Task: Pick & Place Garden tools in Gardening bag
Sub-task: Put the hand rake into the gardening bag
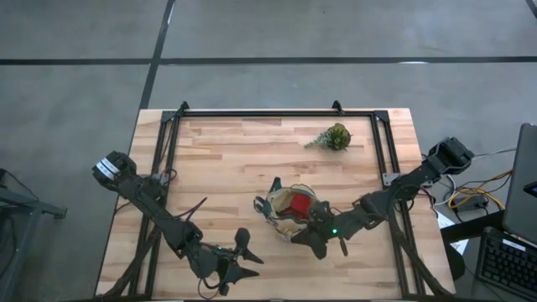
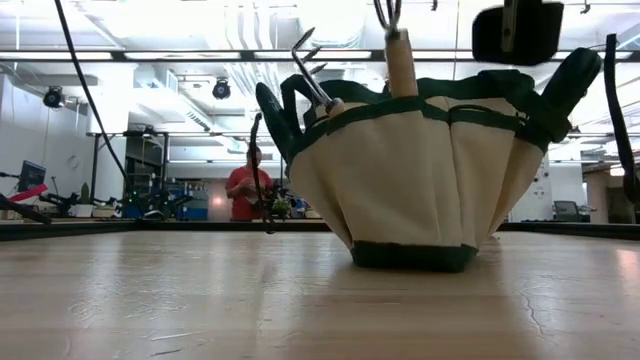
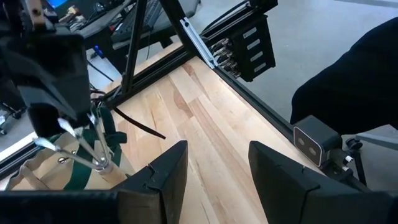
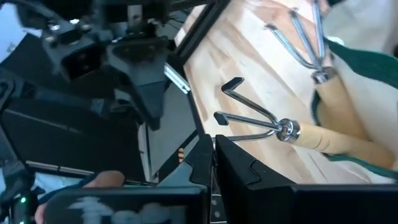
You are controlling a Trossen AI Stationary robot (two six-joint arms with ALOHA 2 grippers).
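The tan gardening bag with dark green trim stands upright on its base at the table's middle; it also shows in the low view. A red piece lies inside it. Two wooden-handled rakes stick up from its pockets, tines out. My right gripper is shut at the bag's near right side; in the right wrist view the lower rake's tines lie just past its fingertips. My left gripper is open and empty near the table's near edge, left of the bag.
A small green plant lies at the far right of the table. A black metal frame runs along the table's far and side edges. Bare wood lies left of and beyond the bag. A person in red stands in the room behind.
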